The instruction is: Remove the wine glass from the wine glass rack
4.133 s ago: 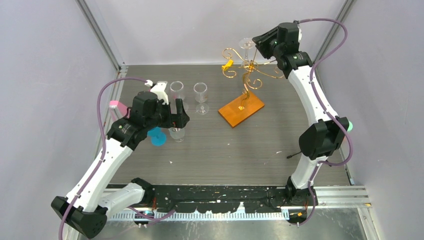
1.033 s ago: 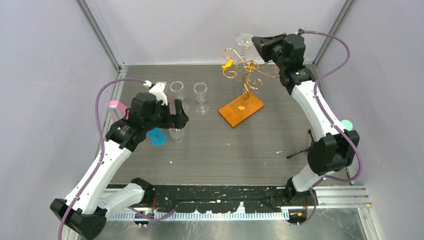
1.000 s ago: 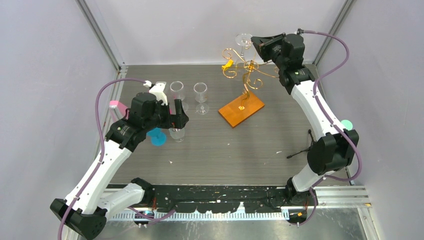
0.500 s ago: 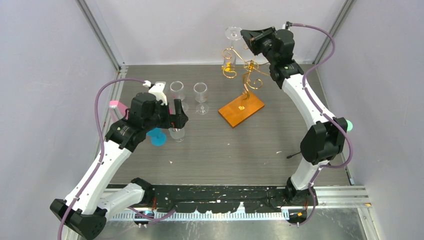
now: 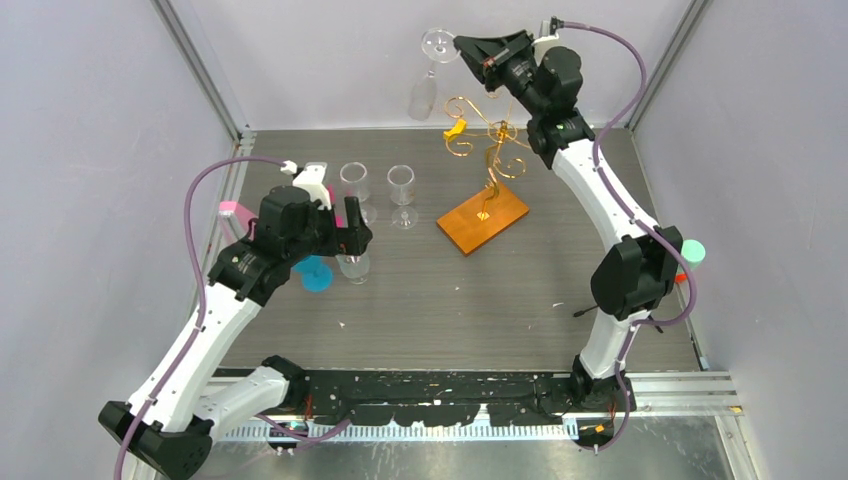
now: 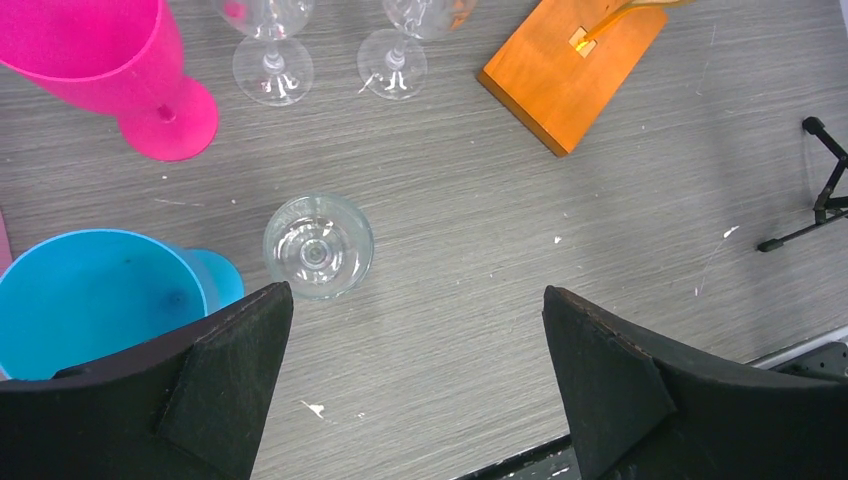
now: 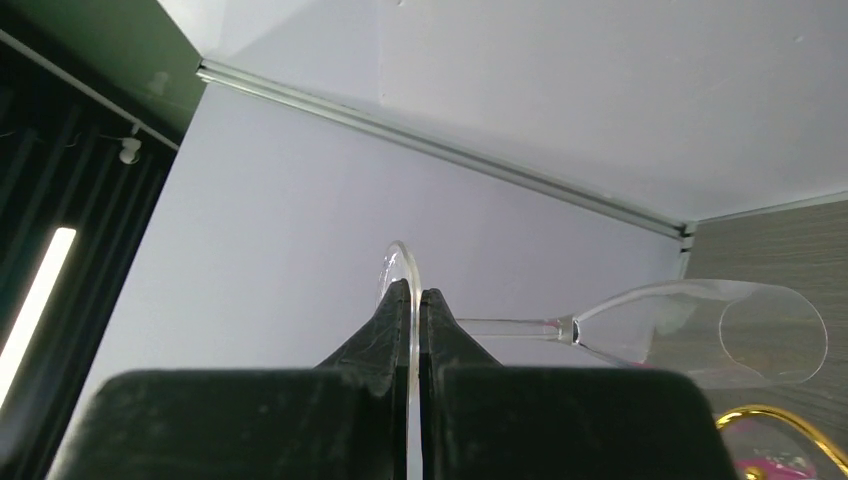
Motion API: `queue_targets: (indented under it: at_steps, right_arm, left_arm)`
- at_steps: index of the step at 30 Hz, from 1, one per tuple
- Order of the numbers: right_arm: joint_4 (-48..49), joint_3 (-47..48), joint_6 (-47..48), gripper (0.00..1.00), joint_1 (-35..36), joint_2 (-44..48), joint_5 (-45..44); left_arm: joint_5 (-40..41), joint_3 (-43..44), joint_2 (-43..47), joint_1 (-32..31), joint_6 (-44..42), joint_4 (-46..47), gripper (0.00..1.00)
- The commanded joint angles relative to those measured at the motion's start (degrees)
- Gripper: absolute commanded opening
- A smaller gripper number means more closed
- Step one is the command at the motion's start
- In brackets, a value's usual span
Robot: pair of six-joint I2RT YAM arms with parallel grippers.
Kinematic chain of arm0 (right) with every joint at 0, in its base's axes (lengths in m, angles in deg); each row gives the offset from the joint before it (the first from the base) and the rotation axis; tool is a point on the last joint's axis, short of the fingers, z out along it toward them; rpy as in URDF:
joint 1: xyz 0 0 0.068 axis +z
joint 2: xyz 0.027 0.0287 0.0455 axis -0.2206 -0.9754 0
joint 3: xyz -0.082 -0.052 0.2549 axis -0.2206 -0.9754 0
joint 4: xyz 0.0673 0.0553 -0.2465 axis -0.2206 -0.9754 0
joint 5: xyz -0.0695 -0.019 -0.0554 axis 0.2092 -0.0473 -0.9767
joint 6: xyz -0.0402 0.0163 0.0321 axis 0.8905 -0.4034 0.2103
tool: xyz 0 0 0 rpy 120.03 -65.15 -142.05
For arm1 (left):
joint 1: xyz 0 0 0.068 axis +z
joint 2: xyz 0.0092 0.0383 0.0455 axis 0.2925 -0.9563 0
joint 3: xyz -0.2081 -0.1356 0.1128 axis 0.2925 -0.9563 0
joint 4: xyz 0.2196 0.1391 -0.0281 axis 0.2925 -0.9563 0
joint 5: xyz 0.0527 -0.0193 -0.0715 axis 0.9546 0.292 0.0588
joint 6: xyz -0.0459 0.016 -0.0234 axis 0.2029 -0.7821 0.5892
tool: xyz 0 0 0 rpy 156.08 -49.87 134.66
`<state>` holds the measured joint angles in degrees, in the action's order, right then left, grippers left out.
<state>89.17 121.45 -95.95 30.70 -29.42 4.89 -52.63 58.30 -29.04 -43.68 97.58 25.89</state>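
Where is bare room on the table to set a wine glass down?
Free: the wide table patch between the orange base, the black tripod and the arm bases. Crowded: far left, around the clear glasses, blue cup and left end effector.

Bright, even, diffuse light; soft shadows, sharp focus, no glare.

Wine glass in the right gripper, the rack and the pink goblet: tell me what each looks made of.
The wine glass: clear and colourless, glass or clear plastic; the wall shows through it. The wine glass rack: thin shiny gold-coloured wire, probably metal, on a flat orange base, possibly smooth-finished wood. The pink goblet: opaque with an even colour and slight sheen, probably plastic.
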Motion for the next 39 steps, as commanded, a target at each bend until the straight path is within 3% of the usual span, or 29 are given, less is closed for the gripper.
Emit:
queue_targets:
  at_steps: [1, 10, 18, 27, 35, 39]
  right_arm:
    - [6.52, 2.57, -6.41, 0.00, 1.32, 1.51, 5.09]
    - [0.27, -4.77, -8.93, 0.00, 6.19, 9.22, 7.22]
    - [-4.82, -12.25, -10.86, 0.00, 10.32, 17.67, 9.06]
    - [-4.56, -19.00, -12.99, 0.00, 15.88, 23.70, 10.56]
    - [-3.72, -21.67, -15.01, 0.00, 18.15, 25.91, 11.36]
    - [-3.08, -22.29, -15.88, 0.00, 18.86, 26.42, 11.92]
  left_arm:
    - [1.87, 2.77, 1.77, -0.13, -0.17, 1.90, 0.98]
    - [-1.38, 5.83, 3.35, -0.13, -5.22, 3.72, 0.98]
    - [-11.83, 7.67, 5.85, -0.13, -10.66, 9.78, 0.98]
    - [-17.89, 9.36, 5.82, -0.13, -13.05, 19.18, 0.99]
    - [-24.53, 5.19, 5.53, -0.13, -12.84, 32.60, 0.99]
    - [-23.85, 5.38, 3.63, -0.13, -13.93, 34.36, 0.94]
